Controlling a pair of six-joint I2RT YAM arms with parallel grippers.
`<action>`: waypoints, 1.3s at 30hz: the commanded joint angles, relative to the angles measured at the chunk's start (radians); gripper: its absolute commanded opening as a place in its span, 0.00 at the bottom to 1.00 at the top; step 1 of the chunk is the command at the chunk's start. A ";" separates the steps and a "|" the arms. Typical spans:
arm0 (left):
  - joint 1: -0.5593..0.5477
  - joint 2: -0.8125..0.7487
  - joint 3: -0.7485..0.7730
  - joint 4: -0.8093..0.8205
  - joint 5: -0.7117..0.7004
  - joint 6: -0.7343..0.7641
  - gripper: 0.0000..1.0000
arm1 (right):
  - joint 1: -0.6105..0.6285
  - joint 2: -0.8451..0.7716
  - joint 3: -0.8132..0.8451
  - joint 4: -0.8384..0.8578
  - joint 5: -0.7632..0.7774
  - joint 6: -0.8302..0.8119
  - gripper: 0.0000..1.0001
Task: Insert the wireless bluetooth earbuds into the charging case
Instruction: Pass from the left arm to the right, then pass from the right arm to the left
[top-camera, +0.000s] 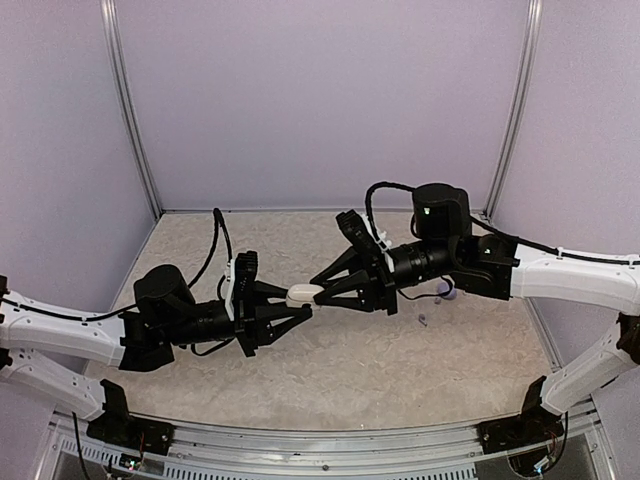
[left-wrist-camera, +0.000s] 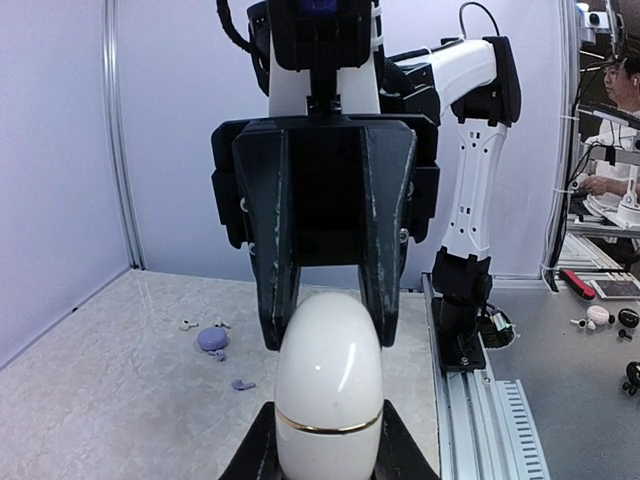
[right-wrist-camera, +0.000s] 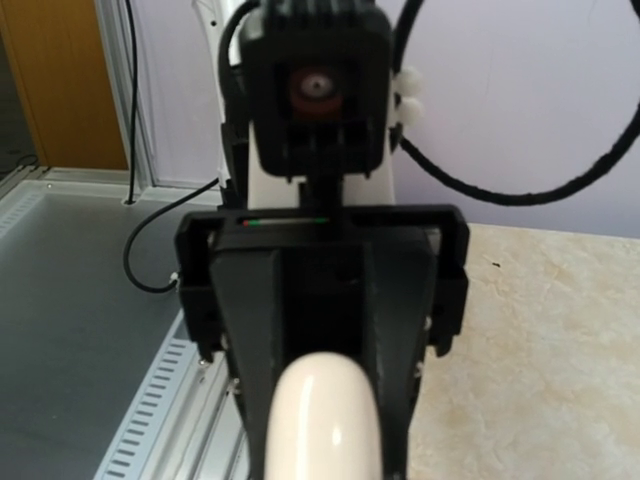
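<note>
A white egg-shaped charging case (top-camera: 303, 295) with a thin gold seam hangs above the table between both arms, lid closed. My left gripper (top-camera: 297, 306) is shut on its lower half; in the left wrist view the case (left-wrist-camera: 328, 380) fills the gap between my fingers (left-wrist-camera: 250, 458). My right gripper (top-camera: 319, 289) is partly open around the case's other end, with its dark fingers (left-wrist-camera: 279, 300) on both sides. The case's rounded tip (right-wrist-camera: 322, 420) shows in the right wrist view. Tiny earbuds lie on the table: two whitish ones (left-wrist-camera: 187, 324) and a lilac one (left-wrist-camera: 243, 384).
A small lilac pebble-like case (left-wrist-camera: 212, 339) lies by the earbuds, and it shows partly under the right arm (top-camera: 447, 292). A lilac earbud (top-camera: 424, 321) lies near it. Purple walls enclose the marbled table (top-camera: 330, 370), and a metal rail (left-wrist-camera: 480, 410) runs along its edge.
</note>
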 joint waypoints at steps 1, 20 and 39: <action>0.001 0.001 0.005 0.031 0.002 0.005 0.08 | 0.007 0.009 0.032 0.001 0.004 0.008 0.24; -0.001 -0.015 0.008 0.027 -0.015 0.027 0.17 | 0.005 0.020 0.040 -0.011 0.009 0.012 0.16; -0.007 0.001 0.009 0.048 -0.022 0.016 0.25 | 0.007 0.010 0.030 0.001 0.032 0.018 0.11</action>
